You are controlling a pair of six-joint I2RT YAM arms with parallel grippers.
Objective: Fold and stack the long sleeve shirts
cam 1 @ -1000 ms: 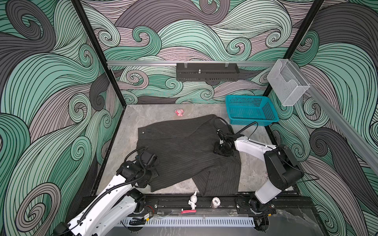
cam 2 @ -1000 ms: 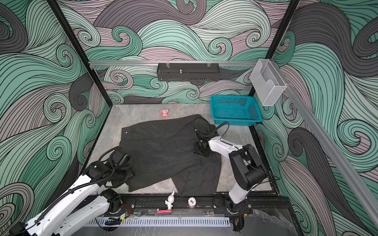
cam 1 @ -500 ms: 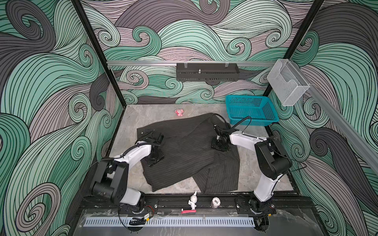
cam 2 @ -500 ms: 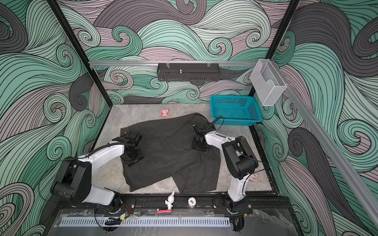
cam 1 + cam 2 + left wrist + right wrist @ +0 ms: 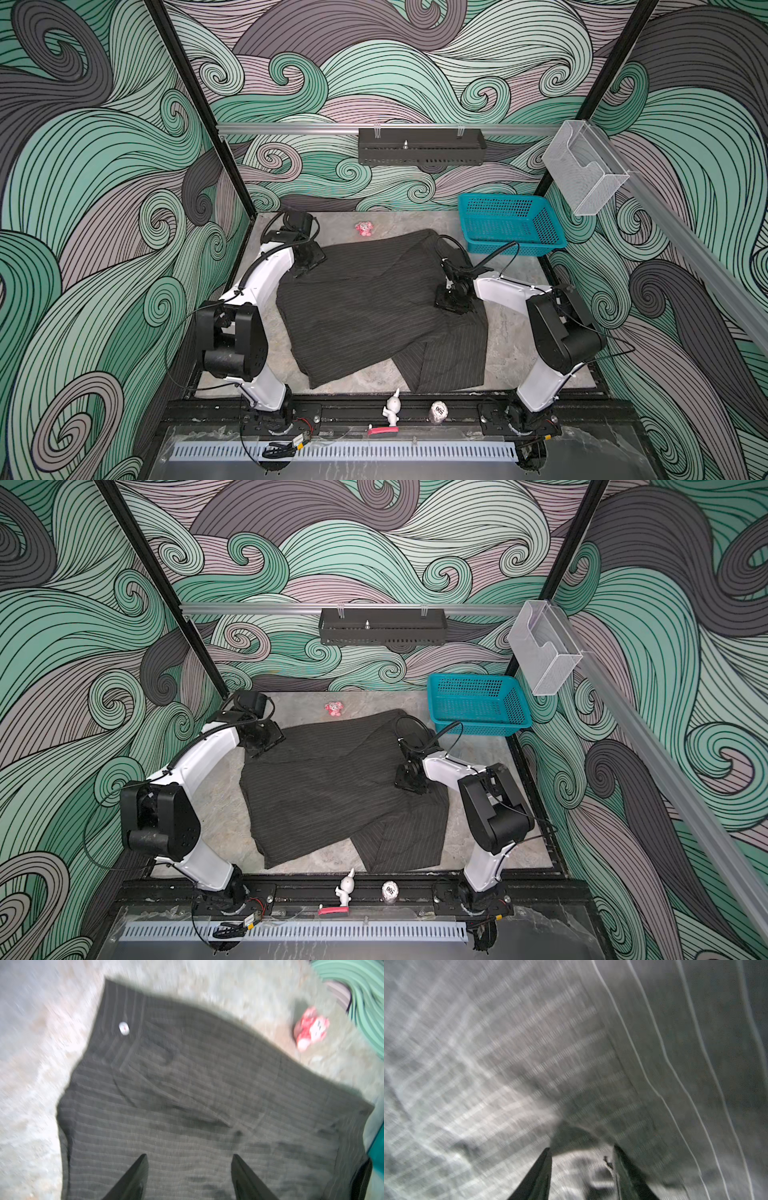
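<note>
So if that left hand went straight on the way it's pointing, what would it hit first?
The dark pinstriped shirt: the left hand points down at its cloth, though how close is unclear.

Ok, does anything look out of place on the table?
The shirt lies askew and rumpled, one panel splayed toward the near right. A stray pink toy sits on the table beyond its far edge, unrelated to folding.

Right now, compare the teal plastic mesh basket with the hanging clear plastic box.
The teal plastic mesh basket rests on the table at its far right corner; the clear plastic box hangs from the side rail, off the table. The basket's walls are perforated teal; the box's are see-through. Both look empty.
</note>
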